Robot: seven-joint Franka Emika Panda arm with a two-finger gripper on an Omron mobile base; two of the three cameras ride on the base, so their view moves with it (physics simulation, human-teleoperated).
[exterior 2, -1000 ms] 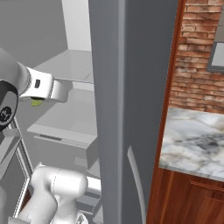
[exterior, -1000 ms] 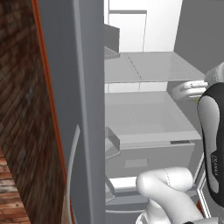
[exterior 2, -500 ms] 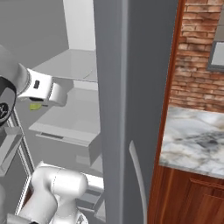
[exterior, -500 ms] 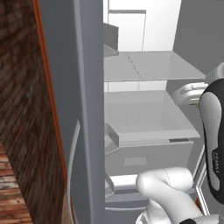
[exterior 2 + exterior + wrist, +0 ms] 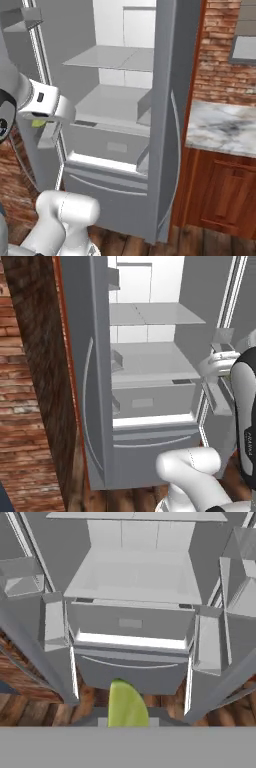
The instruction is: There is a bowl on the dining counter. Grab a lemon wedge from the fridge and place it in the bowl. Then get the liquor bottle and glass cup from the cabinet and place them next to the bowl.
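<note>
Big grey fridge [image 5: 120, 125] with both doors swung open, standing between a red brick wall [image 5: 30, 406] and a brown wooden cabinet [image 5: 220, 195] with a grey-white marble countertop [image 5: 225, 127]. Inside the fridge, flat pale shelves [image 5: 150, 313] up high, a wide grey drawer [image 5: 130, 622] under them, and a shut freezer drawer [image 5: 150, 448] at the very bottom. Small grey bins [image 5: 52, 619] hanging on the insides of both doors. Brown wooden floor [image 5: 30, 707] down below, in front of the fridge. White robot arm [image 5: 30, 97] out in front of the open fridge, near the door with the bins, with the gripper [image 5: 38, 123] at its end pointing down. Jaws pulled in close together, pinching a small yellow-green lemon wedge [image 5: 127, 704]. In the hand view, lemon wedge standing up between the jaws, right at the bottom middle, with the freezer drawer and floor behind it. In the right base view, a little bit of the yellow-green lemon wedge peeking out under the white hand, just outside the fridge, beside the door bin.
</note>
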